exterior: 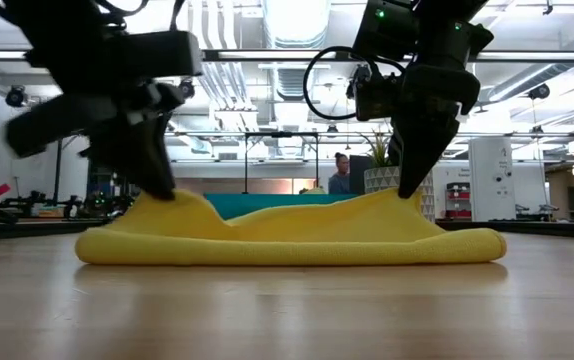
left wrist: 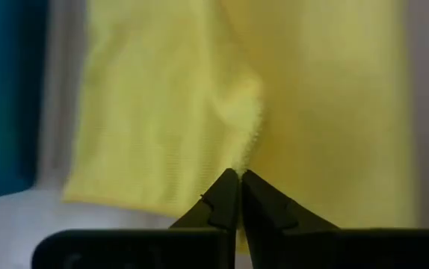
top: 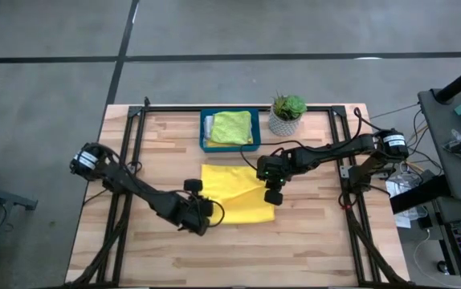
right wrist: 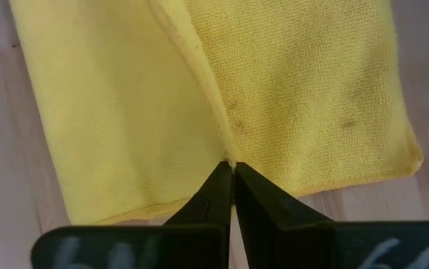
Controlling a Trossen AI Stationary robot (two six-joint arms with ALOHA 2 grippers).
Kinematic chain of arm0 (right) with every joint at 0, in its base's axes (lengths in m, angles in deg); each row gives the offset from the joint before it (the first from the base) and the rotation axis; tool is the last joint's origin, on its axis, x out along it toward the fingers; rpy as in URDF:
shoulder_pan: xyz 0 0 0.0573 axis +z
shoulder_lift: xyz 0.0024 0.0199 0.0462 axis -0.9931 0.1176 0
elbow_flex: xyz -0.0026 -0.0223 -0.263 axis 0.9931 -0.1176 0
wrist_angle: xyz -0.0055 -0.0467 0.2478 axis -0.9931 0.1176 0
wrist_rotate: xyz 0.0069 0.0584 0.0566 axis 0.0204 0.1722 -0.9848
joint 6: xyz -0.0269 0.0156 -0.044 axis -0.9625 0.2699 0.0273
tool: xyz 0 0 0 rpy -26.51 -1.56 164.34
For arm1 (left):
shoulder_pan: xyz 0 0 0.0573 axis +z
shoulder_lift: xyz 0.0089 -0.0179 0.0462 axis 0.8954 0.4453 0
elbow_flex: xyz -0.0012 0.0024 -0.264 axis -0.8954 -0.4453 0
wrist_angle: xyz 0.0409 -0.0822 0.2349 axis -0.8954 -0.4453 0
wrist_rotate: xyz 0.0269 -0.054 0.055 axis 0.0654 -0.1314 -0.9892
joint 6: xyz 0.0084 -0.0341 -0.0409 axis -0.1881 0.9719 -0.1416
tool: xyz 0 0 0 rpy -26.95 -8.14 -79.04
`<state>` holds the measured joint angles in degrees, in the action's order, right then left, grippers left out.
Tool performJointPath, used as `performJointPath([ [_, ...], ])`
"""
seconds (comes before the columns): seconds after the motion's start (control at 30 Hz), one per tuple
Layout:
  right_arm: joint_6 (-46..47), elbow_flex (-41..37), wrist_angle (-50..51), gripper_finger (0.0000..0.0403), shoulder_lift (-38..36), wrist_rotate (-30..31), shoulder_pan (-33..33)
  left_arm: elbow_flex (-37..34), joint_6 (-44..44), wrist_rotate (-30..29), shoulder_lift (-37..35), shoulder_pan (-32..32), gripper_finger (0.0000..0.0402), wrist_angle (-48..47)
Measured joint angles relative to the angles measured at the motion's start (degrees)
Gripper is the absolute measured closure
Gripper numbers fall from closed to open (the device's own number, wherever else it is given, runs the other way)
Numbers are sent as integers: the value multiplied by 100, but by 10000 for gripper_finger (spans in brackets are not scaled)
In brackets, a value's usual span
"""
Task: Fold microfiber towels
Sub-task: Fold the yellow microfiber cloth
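On table: one yellow towel (top: 234, 197), pinched by left hand (top: 206, 215) and right hand (top: 271, 195).

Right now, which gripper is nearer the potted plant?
Right. The right gripper pinches the yellow towel just in front of the potted plant; the left gripper holds the towel's near-left edge, farther away.

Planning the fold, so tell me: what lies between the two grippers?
Only the yellow towel, sagging between the left gripper and right gripper; the low view shows it.
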<state>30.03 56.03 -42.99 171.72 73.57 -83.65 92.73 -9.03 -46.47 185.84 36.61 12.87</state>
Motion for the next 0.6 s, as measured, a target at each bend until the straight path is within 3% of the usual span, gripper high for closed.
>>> performJointPath([
  [0.13,-15,-2,150,394,-52,0,0,-59,33,-399,-81,187,400,-21],
  [0.47,9,-2,599,394,-603,15,0,-61,-405,-419,-101,659,400,-44],
  [0.6,11,-2,596,394,-718,303,0,-61,-405,-433,-101,909,400,-55],
])
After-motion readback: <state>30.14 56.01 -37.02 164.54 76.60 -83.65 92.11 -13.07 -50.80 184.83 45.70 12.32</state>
